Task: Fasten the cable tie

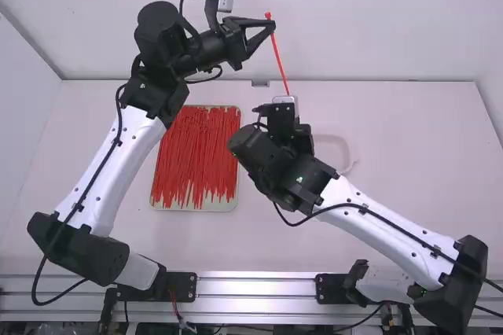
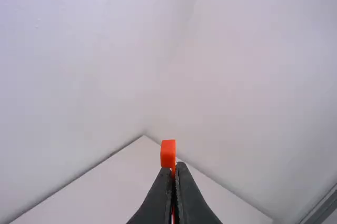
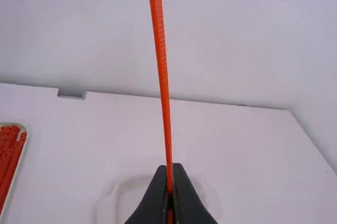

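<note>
Cable tie [image 1: 277, 56]: one red tie, held in the air above the far part of the table [image 1: 409, 130]. It runs straight and slanted between the two grippers, touching nothing else.
Head end: the small square head [image 2: 168, 153] is the upper end, sticking out just past the left gripper's tips.
Tail end: the ribbed strap [image 3: 162, 77] rises out of the right gripper and runs up and away from it.
Left gripper [image 1: 270, 27]: raised high in front of the back wall, fingers clenched on the tie right behind its head.
Right gripper [image 3: 169, 175]: lower and nearer the middle of the table, fingers pressed together on the strap's lower end.
Spare ties [image 1: 196, 154]: a thick bundle of red ties lying side by side, left of the right arm.
Tray [image 1: 192, 207]: pale, rounded corners, flat on the table beneath the left arm, carrying the bundle.
Pale shape [image 3: 113, 197]: a low white rounded form on the table under the right gripper; what it is cannot be told.
Grey bracket [image 1: 259, 83]: small, at the table's far edge against the wall.
</note>
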Controlling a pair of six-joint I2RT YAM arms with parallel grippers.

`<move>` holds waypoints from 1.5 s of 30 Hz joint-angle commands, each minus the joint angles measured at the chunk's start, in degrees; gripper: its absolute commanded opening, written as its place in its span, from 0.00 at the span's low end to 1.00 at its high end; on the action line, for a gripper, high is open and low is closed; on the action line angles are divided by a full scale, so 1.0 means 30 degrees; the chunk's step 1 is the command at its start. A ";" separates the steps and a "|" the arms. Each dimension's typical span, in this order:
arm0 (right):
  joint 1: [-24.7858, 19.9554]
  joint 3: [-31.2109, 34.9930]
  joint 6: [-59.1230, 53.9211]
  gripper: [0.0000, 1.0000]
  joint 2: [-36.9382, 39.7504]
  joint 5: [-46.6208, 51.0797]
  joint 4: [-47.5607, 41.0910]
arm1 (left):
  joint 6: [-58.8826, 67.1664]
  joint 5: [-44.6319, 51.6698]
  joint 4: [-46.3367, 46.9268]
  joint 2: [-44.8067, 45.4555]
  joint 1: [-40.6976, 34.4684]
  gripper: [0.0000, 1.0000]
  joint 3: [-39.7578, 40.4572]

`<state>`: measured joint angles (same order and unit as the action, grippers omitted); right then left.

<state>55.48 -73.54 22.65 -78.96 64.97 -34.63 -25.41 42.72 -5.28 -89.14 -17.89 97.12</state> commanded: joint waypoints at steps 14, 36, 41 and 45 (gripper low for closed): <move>0.3468 -0.0678 -0.2033 0.70 0.2477 -0.2171 -0.0328 | 0.0933 0.0044 0.0831 0.0066 0.2667 0.02 0.0284; -0.7220 -0.0605 -1.0681 0.74 0.6921 -2.3780 0.3118 | 0.3541 0.8014 0.0386 0.0066 0.3053 0.02 0.0284; -1.0025 -0.0605 -1.0644 0.74 0.6018 -2.9412 0.4772 | 0.2171 0.9267 -0.0903 0.0066 0.3024 0.02 0.0284; -1.2007 -0.0605 -1.0637 0.74 0.5064 -3.4162 0.6120 | 0.1690 1.0156 -0.1683 0.0066 0.2994 0.02 0.0284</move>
<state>21.15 -73.56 -8.71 -62.70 -23.14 -16.75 -18.68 69.56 -9.78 -89.14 -8.25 97.12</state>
